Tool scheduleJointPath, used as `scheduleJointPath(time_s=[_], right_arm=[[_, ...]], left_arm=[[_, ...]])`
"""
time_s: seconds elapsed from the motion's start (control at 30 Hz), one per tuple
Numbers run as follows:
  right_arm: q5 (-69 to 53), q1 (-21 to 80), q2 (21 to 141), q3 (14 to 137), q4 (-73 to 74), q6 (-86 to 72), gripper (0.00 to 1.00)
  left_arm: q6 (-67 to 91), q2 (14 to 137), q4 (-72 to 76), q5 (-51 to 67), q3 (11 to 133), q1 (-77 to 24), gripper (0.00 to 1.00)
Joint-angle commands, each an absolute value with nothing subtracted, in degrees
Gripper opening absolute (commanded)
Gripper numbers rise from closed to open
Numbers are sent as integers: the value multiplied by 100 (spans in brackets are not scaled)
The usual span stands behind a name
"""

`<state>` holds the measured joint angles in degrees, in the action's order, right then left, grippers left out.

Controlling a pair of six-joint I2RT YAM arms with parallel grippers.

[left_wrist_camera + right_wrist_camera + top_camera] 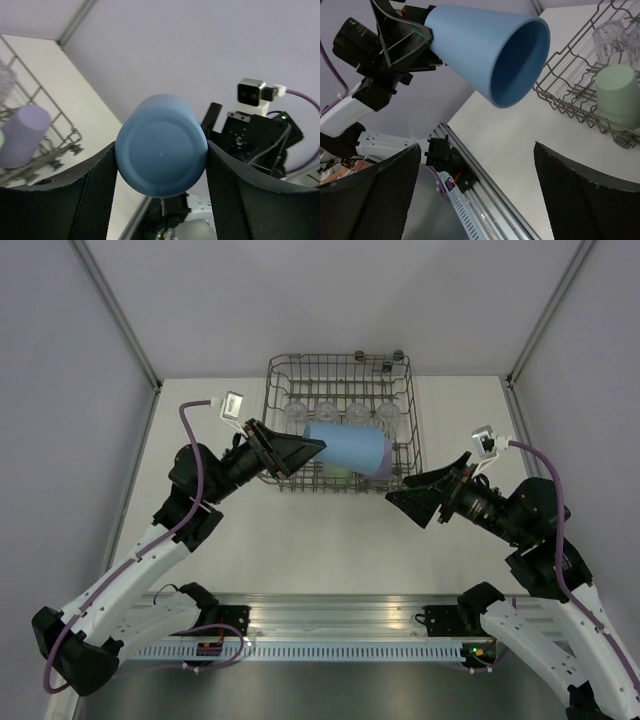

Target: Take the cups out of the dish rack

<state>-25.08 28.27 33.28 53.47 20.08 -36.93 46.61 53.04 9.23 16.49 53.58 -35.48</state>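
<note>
The left end effector (161, 150) is clamped on the closed bottom end of the blue cup (470, 45), with one finger pressed to each side. The cup lies level in the air, clear of the worktop (330, 550). Its open mouth points straight out from this end effector toward the other arm.

The right end effector (477, 147) has its jaws spread wide and holds nothing. The blue cup's mouth hangs just above and ahead of it, apart from both fingers.

Past the held cup stands the rack (412, 430) on the worktop; seen from above, the cup overlaps its near side. A green cup (618, 97) sits base up inside the rack, ahead of the right end effector and lower than the blue cup. A lilac cup (25, 135) stands in the rack too, below the mouth end of the blue cup, closed end showing.

Farther on, four clear glasses (327, 412) stand in a row across the rack, beyond both end effectors.
</note>
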Motion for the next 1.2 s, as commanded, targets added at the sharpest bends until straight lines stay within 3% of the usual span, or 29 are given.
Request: scheduleJointPath(time_s=[0.0, 0.17, 0.3, 0.47, 0.57, 0.67, 0.83, 0.87, 0.93, 1.03, 1.07, 1.13, 1.17], right_arm=[[-2918, 2839, 3366, 5379, 1222, -3990, 98], [-2970, 2839, 3471, 5326, 801, -4209, 95], [-3304, 2839, 3603, 5274, 64, -4587, 76], [-3322, 2839, 3770, 5273, -184, -4676, 71], [-3261, 2839, 3840, 5212, -412, -4754, 63], [-3305, 2839, 3963, 5212, -580, -4738, 41], [-3191, 2848, 4017, 5282, -343, -4483, 22], [-3182, 2839, 4017, 5282, -334, -4465, 11], [-3129, 2848, 4034, 5335, -203, -4351, 0], [-3041, 2839, 4034, 5431, 139, -4123, 0], [-2998, 2839, 4017, 5466, 315, -4052, 0], [-2874, 2839, 3999, 5563, 483, -3859, 0], [-2848, 2839, 3999, 5598, 631, -3789, 0]], left_arm=[[6001, 5361, 3106, 2618, 5028, -3568, 2], [7048, 5676, 4289, 2953, 4518, -3568, 2], [7400, 5940, 4684, 3085, 4369, -3568, 2], [7725, 6143, 5158, 3164, 4289, -3612, 2], [7752, 6231, 5194, 3164, 4289, -3673, 2], [7769, 6293, 5282, 3138, 4254, -3709, 2], [7752, 6319, 5291, 3120, 4201, -3718, 2], [7752, 6319, 5282, 3111, 4192, -3718, 2], [7708, 6319, 5265, 3094, 4175, -3718, 2], [7585, 6276, 4967, 2998, 4166, -3718, 2], [7533, 6241, 4835, 2954, 4175, -3718, 4], [7436, 6240, 4677, 2909, 4157, -3718, 20], [7436, 6249, 4667, 2909, 4149, -3718, 44]])
